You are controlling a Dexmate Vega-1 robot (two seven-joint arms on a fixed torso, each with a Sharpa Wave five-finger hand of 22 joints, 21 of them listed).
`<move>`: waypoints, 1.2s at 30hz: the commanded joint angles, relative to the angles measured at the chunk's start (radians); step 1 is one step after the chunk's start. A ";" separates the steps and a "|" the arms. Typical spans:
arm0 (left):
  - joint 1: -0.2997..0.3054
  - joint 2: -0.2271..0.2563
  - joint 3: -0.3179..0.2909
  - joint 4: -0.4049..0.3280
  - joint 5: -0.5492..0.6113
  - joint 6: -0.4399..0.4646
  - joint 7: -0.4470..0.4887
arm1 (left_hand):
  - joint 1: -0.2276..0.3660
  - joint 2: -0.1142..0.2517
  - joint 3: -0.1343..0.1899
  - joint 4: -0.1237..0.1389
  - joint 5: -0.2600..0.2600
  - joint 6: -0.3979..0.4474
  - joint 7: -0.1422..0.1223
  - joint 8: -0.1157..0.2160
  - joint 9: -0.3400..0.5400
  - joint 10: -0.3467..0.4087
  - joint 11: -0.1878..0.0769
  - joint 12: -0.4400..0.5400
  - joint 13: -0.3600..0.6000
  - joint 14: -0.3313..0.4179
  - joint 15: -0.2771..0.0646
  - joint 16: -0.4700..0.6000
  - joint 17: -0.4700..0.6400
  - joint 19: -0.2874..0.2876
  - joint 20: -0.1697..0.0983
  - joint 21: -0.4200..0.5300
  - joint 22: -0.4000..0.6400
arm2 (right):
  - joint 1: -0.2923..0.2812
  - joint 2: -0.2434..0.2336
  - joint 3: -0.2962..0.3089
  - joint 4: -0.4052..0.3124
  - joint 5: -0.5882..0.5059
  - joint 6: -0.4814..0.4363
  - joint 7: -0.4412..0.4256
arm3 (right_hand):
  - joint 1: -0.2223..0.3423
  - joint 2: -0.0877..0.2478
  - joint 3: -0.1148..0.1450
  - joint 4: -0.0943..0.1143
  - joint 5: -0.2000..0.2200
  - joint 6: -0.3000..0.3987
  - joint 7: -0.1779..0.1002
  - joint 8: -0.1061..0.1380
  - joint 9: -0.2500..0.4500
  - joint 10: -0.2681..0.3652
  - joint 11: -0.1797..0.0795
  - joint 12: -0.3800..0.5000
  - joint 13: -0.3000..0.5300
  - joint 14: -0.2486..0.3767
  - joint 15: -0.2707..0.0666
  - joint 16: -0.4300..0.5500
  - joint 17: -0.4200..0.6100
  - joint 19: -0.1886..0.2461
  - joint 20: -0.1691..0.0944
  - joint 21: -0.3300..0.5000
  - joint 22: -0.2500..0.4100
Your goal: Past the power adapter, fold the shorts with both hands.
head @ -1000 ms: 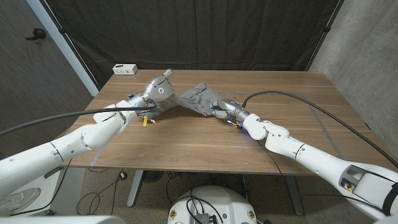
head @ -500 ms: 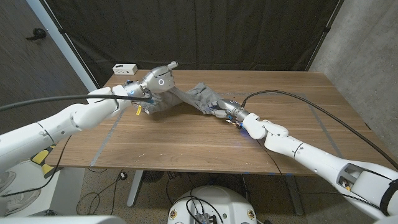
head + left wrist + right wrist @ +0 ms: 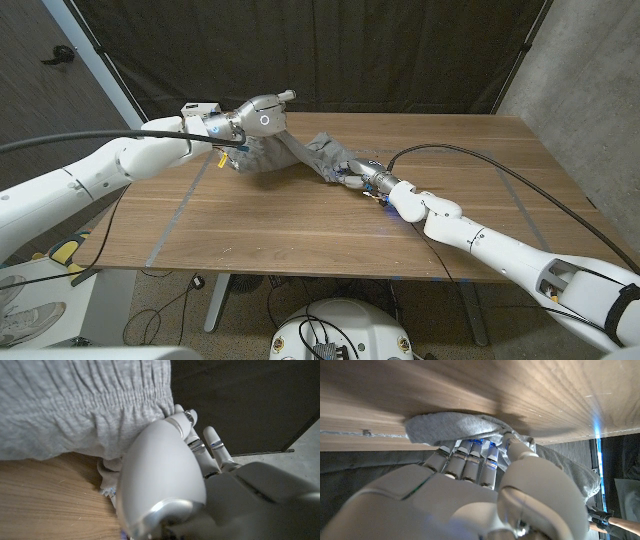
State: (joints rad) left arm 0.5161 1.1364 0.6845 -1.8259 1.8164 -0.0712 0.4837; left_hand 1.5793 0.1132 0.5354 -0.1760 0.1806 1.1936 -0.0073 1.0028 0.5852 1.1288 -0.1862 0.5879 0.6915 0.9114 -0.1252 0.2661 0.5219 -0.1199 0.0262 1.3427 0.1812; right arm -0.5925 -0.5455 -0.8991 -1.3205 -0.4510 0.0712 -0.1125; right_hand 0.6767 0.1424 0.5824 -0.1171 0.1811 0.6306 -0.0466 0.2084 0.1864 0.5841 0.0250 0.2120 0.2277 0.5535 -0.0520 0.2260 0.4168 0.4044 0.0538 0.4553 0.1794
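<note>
The fold is under way, not finished. The right hand [image 3: 356,176] grips one end of the grey shorts [image 3: 305,155] low at the wooden surface [image 3: 300,225]. The left hand [image 3: 243,135] grips the other end, raised off the surface. The shorts hang stretched between the hands, long axis running across the surface's far half. The power adapter [image 3: 198,109] sits at the far left corner.
</note>
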 commanded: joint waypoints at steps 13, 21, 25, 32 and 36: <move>-0.255 -0.093 0.143 0.153 0.045 -0.130 0.181 | 0.001 -0.007 -0.003 0.001 0.003 -0.002 0.065 0.014 0.010 -0.009 -0.016 -0.019 -0.004 0.006 -0.110 -0.029 0.025 -0.005 -0.004 0.020 0.001 | 0.063 0.054 -0.035 0.123 0.006 0.044 -0.010 | 0.003 0.014 0.005 -0.009 -0.001 0.000 0.000 -0.006 0.002 0.001 0.004 -0.003 -0.001 0.003 -0.045 0.007 -0.001 0.022 0.014 0.002 0.004; -0.386 -0.144 0.228 0.241 0.080 -0.198 0.239 | -0.005 -0.003 -0.004 0.003 0.005 -0.013 0.063 0.013 0.008 -0.022 -0.016 -0.037 -0.018 -0.003 -0.110 -0.042 0.029 -0.006 -0.006 0.025 0.001 | 0.082 0.073 -0.042 0.177 0.019 0.060 -0.027 | 0.002 0.015 0.004 -0.009 -0.002 0.001 -0.001 -0.006 0.002 0.001 0.004 -0.004 -0.002 0.003 -0.046 0.008 -0.001 0.022 0.013 0.001 0.004; -0.454 -0.174 0.279 0.286 0.094 -0.234 0.271 | -0.012 0.001 -0.006 0.005 0.007 -0.022 0.066 0.011 0.008 -0.030 -0.016 -0.052 -0.033 -0.014 -0.111 -0.050 0.029 -0.011 -0.013 0.027 0.001 | 0.085 0.075 -0.044 0.187 0.018 0.057 -0.040 | 0.003 0.016 0.004 -0.010 -0.002 0.000 -0.001 -0.007 0.002 0.001 0.003 -0.004 -0.002 0.002 -0.046 0.008 -0.001 0.022 0.013 0.001 0.004; -0.574 -0.230 0.374 0.352 0.125 -0.282 0.330 | -0.017 0.007 -0.009 0.004 0.009 -0.031 0.064 0.005 -0.001 -0.045 -0.016 -0.076 -0.054 -0.021 -0.111 -0.055 0.033 -0.015 -0.014 0.032 0.002 | 0.083 0.070 -0.043 0.184 0.023 0.048 -0.051 | 0.004 0.016 0.005 -0.012 -0.001 0.001 0.000 -0.007 0.002 0.001 0.004 -0.004 -0.003 0.002 -0.047 0.008 -0.003 0.022 0.013 0.001 0.004; -0.627 -0.265 0.425 0.394 0.132 -0.285 0.373 | -0.022 0.012 -0.011 0.006 0.011 -0.036 0.059 0.008 0.003 -0.052 -0.016 -0.092 -0.070 -0.030 -0.111 -0.060 0.031 -0.016 -0.011 0.034 0.001 | 0.077 0.066 -0.038 0.177 0.028 0.039 -0.061 | 0.005 0.016 0.005 -0.014 -0.001 0.001 0.000 -0.007 0.002 0.001 0.002 -0.004 -0.003 0.001 -0.046 0.008 -0.004 0.022 0.013 0.000 0.004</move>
State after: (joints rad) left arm 0.0443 0.9515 0.9830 -1.5344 1.9151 -0.3052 0.7648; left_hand 1.5635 0.1212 0.5282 -0.1688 0.1857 1.1897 -0.0033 1.0097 0.5861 1.1067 -0.1817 0.4996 0.6252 0.8880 -0.1200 0.2130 0.5495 -0.1307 0.0156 1.3698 0.1814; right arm -0.5131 -0.4774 -0.9394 -1.1488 -0.4321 0.1248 -0.1528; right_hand 0.6767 0.1505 0.5825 -0.1253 0.1811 0.6306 -0.0466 0.2034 0.1864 0.5840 0.0250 0.2120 0.2230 0.5513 -0.0541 0.2290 0.4109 0.4037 0.0534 0.4511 0.1789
